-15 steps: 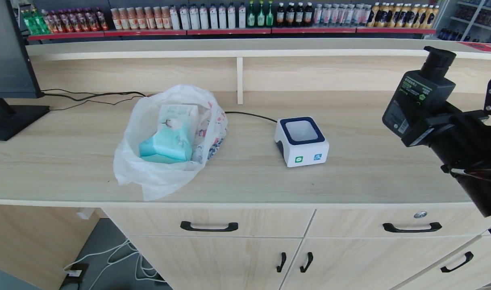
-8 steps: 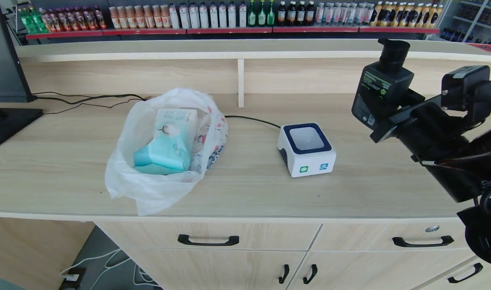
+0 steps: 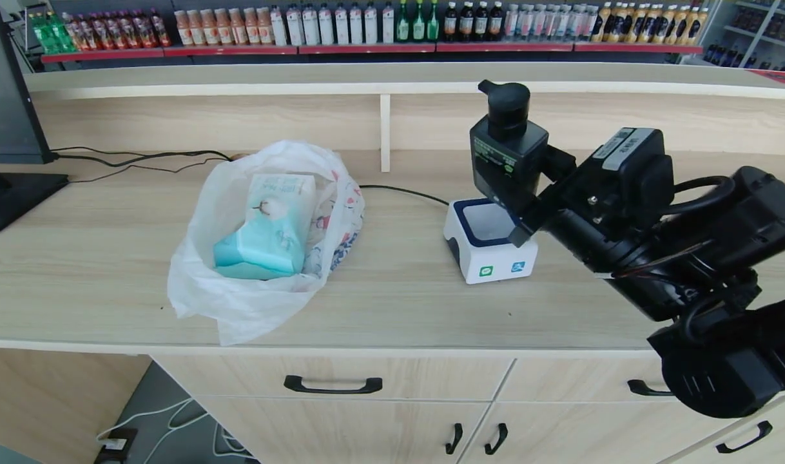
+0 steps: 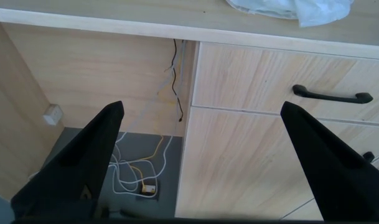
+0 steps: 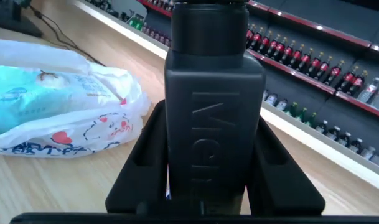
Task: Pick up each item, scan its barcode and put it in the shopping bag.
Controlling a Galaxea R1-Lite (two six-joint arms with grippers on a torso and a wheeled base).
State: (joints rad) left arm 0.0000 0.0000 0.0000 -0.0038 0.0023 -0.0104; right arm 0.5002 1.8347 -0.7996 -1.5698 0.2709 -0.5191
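My right gripper (image 3: 528, 193) is shut on a black pump bottle (image 3: 505, 151), which it holds upright just above the white and blue barcode scanner (image 3: 489, 241) on the counter. In the right wrist view the black bottle (image 5: 211, 118) stands between the gripper's dark fingers (image 5: 145, 155). To the left lies the white shopping bag (image 3: 263, 232), mouth open, with a teal tissue pack (image 3: 270, 225) inside; the bag (image 5: 71, 118) also appears to the left of the bottle. My left gripper (image 4: 201, 162) hangs open in front of the counter edge, facing the cabinet front, with nothing between its fingers.
A monitor stand (image 3: 12, 187) sits at the counter's far left, with cables (image 3: 141, 158) running behind the bag. A scanner cable (image 3: 402, 187) crosses between bag and scanner. A raised back ledge (image 3: 379, 87) bounds the counter; drawers with black handles (image 3: 333, 385) are below.
My right arm carried the black bottle leftward from the counter's right side to just above the scanner. The head camera shifted slightly early on. The bag and tissue pack stayed put.
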